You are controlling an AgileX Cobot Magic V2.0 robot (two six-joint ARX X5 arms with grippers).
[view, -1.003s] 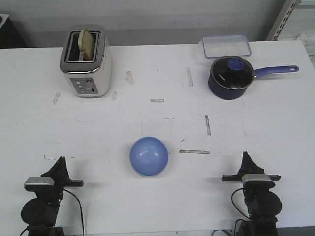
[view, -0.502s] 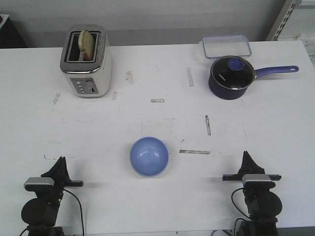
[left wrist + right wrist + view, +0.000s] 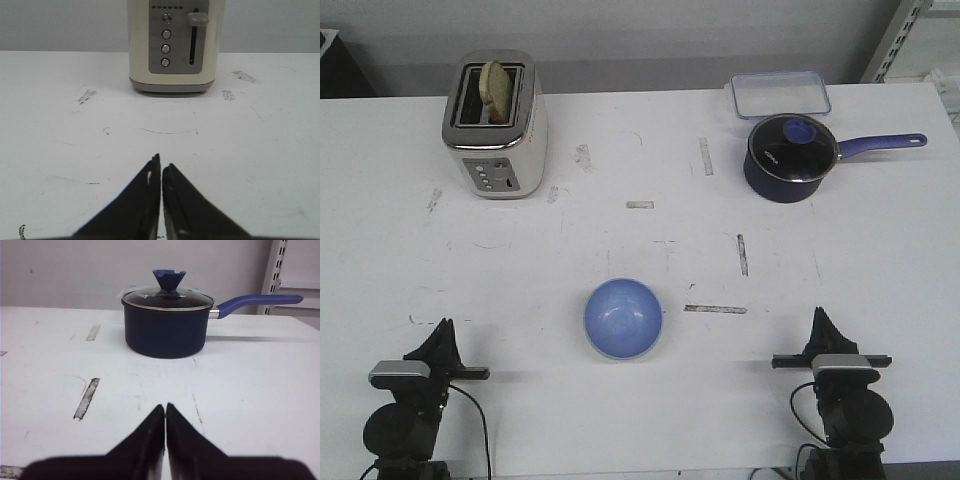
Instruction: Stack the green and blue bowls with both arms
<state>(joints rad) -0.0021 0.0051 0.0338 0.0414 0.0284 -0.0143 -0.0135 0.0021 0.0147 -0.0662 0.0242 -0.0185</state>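
Table (image 3: 640, 150) surface in the front view is unchanged from the two earlier frames: no object or arm has shifted. The blue bowl (image 3: 623, 318) sits upright near the front centre, between the two arms and touching neither. Whether the green bowl lies beneath it cannot be told from this view; only a blue inside shows. The left gripper (image 3: 444, 333) rests at the near left edge and the right gripper (image 3: 819, 323) at the near right edge, both pointing forward, both well apart from the bowl. At the far left stands the toaster (image 3: 495, 125) with a slice of bread (image 3: 498, 90) in its slot. At the far right sits the saucepan (image 3: 790, 157), lid on, handle toward the right, with a clear container (image 3: 779, 94) just behind it.

Left wrist view: the left gripper (image 3: 161, 167) has its jaws closed tip to tip with only a hairline gap, holding nothing. The toaster (image 3: 175, 45) faces it across bare table.

Right wrist view: the right gripper (image 3: 165, 407) likewise has its jaws pressed together, empty. The saucepan (image 3: 167, 327) stands ahead, well apart.
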